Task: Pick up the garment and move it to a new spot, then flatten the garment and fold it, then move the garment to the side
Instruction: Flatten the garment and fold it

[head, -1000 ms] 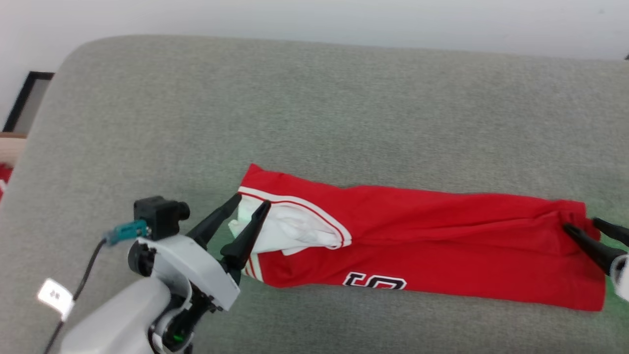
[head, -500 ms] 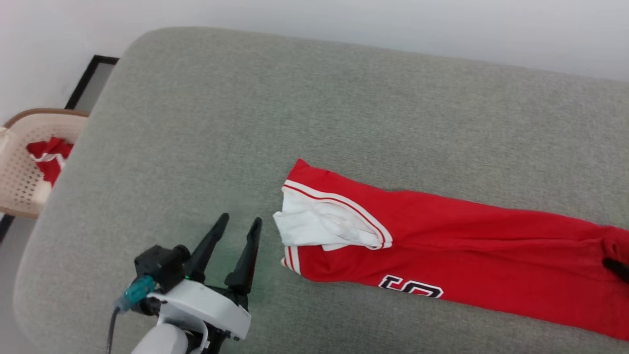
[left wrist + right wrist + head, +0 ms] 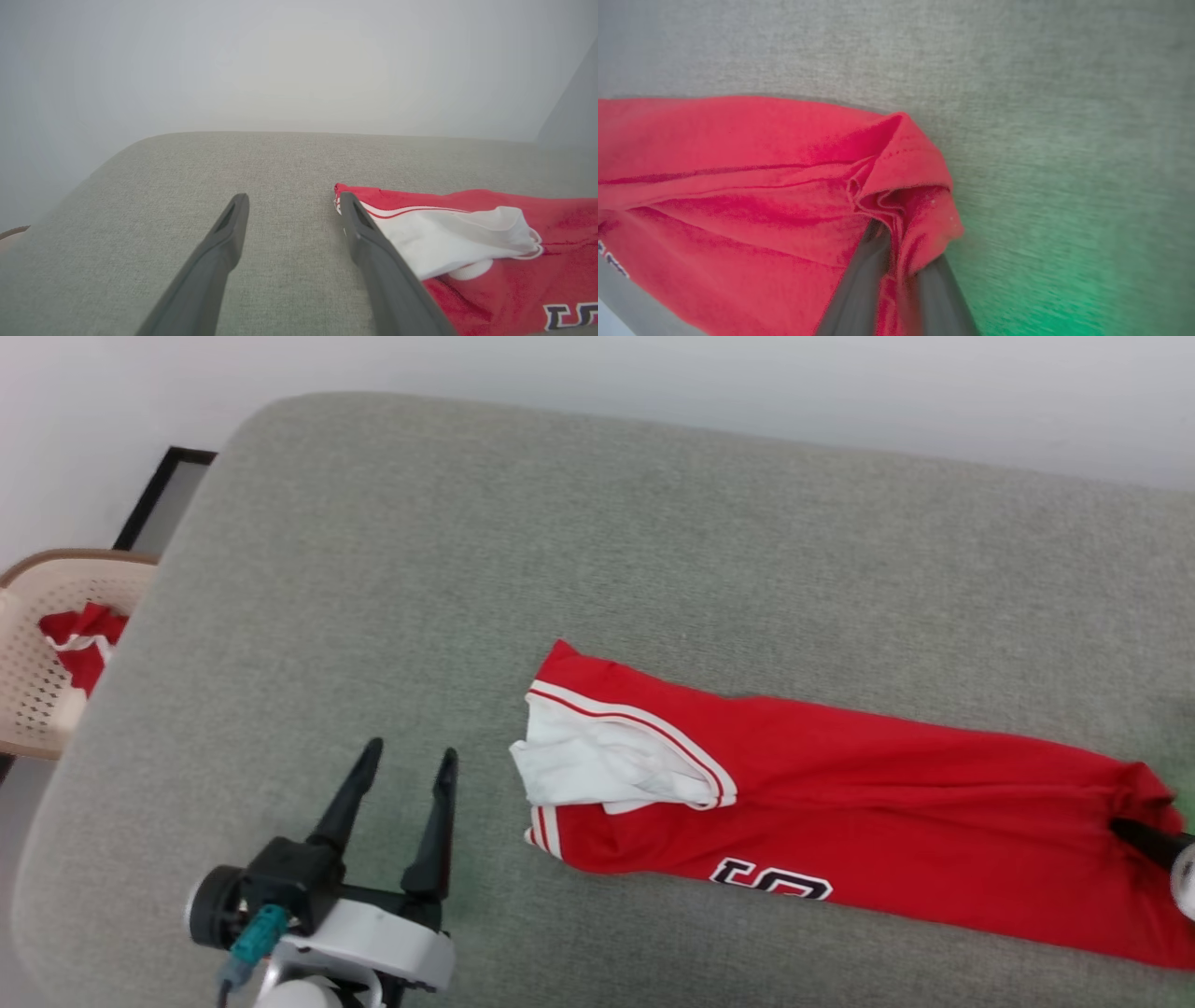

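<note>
The garment, a red jersey with a white section and striped trim at its left end, lies stretched in a long band across the grey cushion. Part of a black number shows along its near edge. My left gripper is open and empty, a little to the left of the white end and apart from it; the left wrist view has the garment just right of the gripper. At the garment's right end my right gripper pinches a bunched fold of the garment, its tips buried in the cloth.
A beige perforated basket holding red cloth stands off the cushion's left edge. A black-framed panel leans by the pale wall behind. Bare cushion lies beyond and to the left of the garment.
My left gripper has drawn back from the white end, toward the left and nearer to me, still open. The right fingers have closed on the red fold. The camera has shifted.
</note>
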Robot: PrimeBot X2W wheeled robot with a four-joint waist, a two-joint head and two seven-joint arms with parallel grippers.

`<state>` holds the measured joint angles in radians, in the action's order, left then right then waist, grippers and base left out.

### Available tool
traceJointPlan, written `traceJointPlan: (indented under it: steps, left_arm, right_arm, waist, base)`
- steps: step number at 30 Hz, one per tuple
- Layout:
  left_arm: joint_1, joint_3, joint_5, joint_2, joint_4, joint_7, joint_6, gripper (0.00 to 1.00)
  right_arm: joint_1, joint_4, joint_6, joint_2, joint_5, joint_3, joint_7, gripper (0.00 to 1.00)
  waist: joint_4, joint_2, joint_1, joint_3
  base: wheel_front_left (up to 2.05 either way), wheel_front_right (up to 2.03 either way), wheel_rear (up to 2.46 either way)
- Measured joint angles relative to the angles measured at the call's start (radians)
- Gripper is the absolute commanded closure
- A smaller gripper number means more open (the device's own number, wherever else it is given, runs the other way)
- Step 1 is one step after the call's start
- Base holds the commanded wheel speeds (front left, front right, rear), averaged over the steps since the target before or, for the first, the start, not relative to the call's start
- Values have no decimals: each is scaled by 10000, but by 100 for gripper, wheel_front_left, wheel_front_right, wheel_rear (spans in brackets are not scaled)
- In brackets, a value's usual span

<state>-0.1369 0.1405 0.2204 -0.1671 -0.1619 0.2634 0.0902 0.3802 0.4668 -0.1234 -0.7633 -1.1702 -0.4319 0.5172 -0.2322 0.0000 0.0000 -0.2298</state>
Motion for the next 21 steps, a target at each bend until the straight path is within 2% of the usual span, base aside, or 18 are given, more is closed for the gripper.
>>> traceJointPlan:
  steps: [2, 10, 16, 21]
  left_arm:
    - [45, -265, -222, 119, 90, 2, 82, 0]
    - [257, -1129, -982, 451, 686, 4, 249, 0]
    - [360, -1463, -1005, 673, 1250, 4, 341, 0]
    - [310, -1461, -1087, 669, 1402, 4, 376, 0]
  right_arm:
    - [45, 17, -25, 307, 109, 111, -140, 100]
    - [219, 150, -98, 635, 359, 1072, -980, 100]
    - [266, 790, -82, -209, 767, 2220, -1630, 100]
    - [271, 1939, -82, -1133, 1344, 3289, -2151, 100]
  waist:
    - [101, 0, 0, -44]
    - [757, 0, 0, -207]
    - [1354, 0, 0, -338]
    - [1692, 0, -1, -465]
  base:
    - [0, 0, 0]
    - [0, 0, 0]
    - [0, 0, 0]
    - [0, 0, 0]
